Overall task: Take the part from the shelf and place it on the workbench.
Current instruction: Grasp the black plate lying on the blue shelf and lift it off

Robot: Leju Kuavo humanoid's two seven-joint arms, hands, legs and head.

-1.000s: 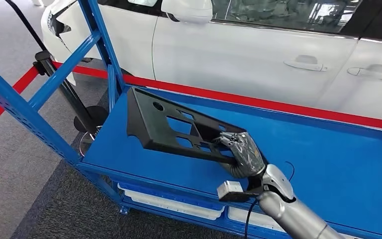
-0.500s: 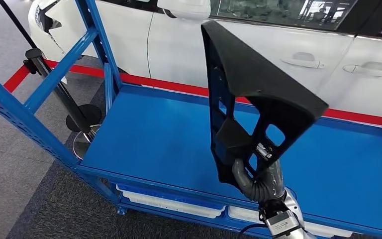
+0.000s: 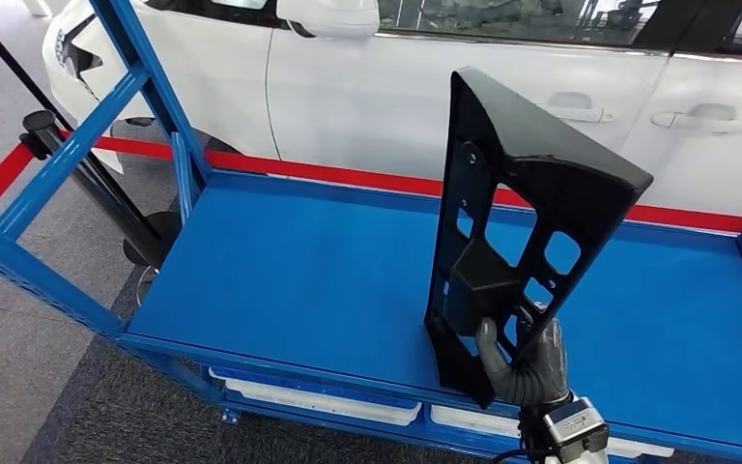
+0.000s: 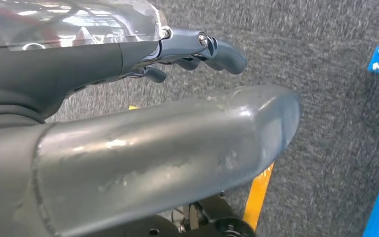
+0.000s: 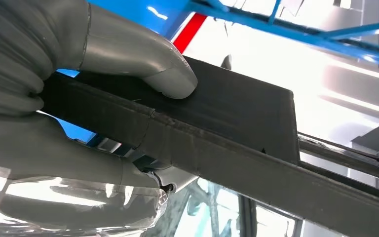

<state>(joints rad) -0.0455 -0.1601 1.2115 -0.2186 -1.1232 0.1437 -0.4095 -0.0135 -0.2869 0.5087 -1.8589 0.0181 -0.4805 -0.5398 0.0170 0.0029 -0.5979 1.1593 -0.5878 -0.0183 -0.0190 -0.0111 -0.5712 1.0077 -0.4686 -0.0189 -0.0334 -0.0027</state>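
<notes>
My right robot hand (image 3: 527,365) is clamped on the lower end of the one part (image 3: 512,213), thumb (image 5: 165,74) pressed flat on its face, fingers wrapped behind. I see a black plastic panel with several cut-out openings, held upright above the blue shelf (image 3: 290,280), clear of its surface. My left robot hand (image 4: 197,49) hangs over grey carpet (image 4: 335,123), fingers loosely curled, holding nothing. One white car (image 3: 367,97) stands behind.
</notes>
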